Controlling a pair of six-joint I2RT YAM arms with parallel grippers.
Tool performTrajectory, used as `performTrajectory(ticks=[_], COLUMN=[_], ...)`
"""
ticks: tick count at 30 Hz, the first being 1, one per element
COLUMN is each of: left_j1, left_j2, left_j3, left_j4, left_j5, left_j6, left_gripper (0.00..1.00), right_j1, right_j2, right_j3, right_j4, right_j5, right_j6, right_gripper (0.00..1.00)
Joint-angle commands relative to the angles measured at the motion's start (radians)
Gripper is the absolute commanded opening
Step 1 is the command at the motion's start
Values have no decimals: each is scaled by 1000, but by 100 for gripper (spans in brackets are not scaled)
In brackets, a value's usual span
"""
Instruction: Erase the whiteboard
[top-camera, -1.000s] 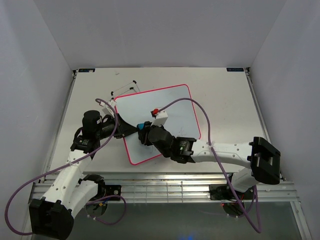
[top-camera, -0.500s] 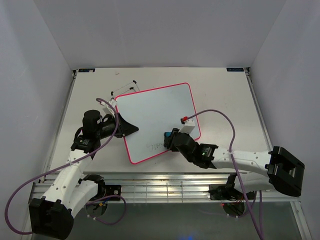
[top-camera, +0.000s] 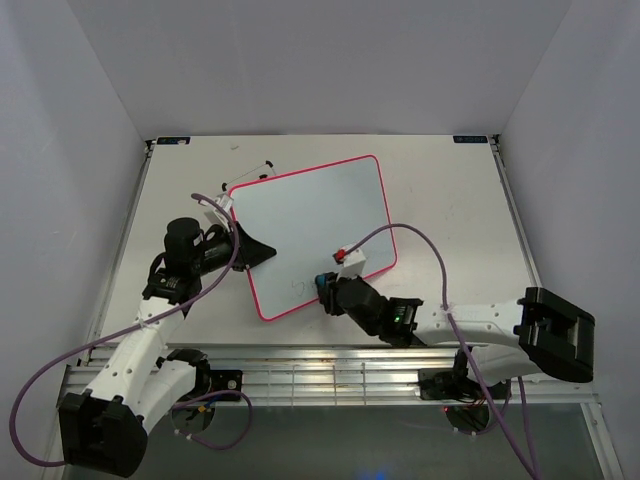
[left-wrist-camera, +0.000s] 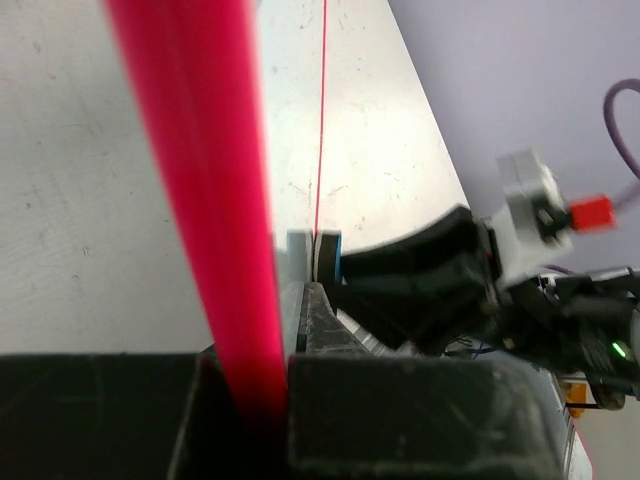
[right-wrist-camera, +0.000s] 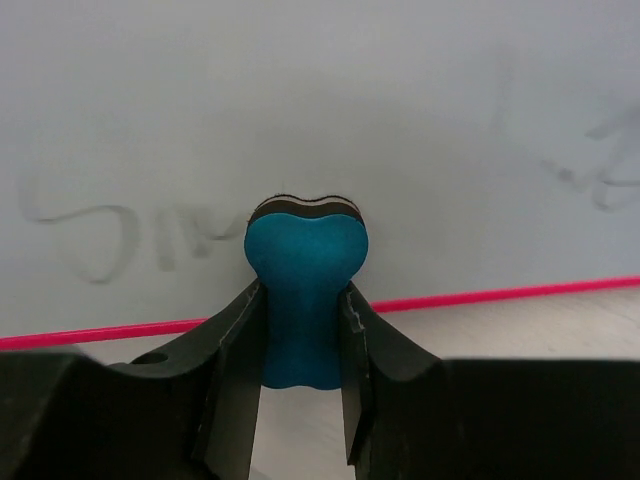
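Note:
The whiteboard (top-camera: 310, 220), white with a pink-red frame, lies tilted on the table. Faint smeared handwriting (right-wrist-camera: 130, 235) shows near its front edge. My left gripper (top-camera: 262, 253) is shut on the board's left edge; in the left wrist view the red frame (left-wrist-camera: 195, 200) runs between the jaws. My right gripper (top-camera: 328, 290) is shut on the blue bone-shaped eraser (right-wrist-camera: 305, 290), whose dark felt end touches the board just inside its front edge, beside the writing. The eraser also shows in the top view (top-camera: 326, 282).
The table (top-camera: 450, 200) is pale grey with walls on three sides. A clear stand with black feet (top-camera: 248, 175) peeks out behind the board's far left corner. Purple cables (top-camera: 400, 235) arc over the board's right side and the left arm.
My right gripper swept with the eraser from the board's left part to its right front, then back leftward to the front edge. The board turned slightly; the left gripper kept its hold.

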Motion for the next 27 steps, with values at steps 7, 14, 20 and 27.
performTrajectory(ticks=[7,14,20,27], left_j1=[-45,-45,-45,-45], left_j2=[105,161,191,193], left_j3=[-21,-4,-4,-7], left_j4=[-110,-138,-133,-124], left_j5=[41,29,55,63], left_j6=[39,45,50,48], left_gripper=[0,0,0,0], right_j1=[218,73,-190,-78], right_j2=[240,127,-43,-57], right_j3=[302,58,-156,-116], right_j4=[279,245,117,183], right_j5=[-115,-67,-111,-199], right_j6=[-244,-177,-118,-196], right_gripper=[8,8,8,8])
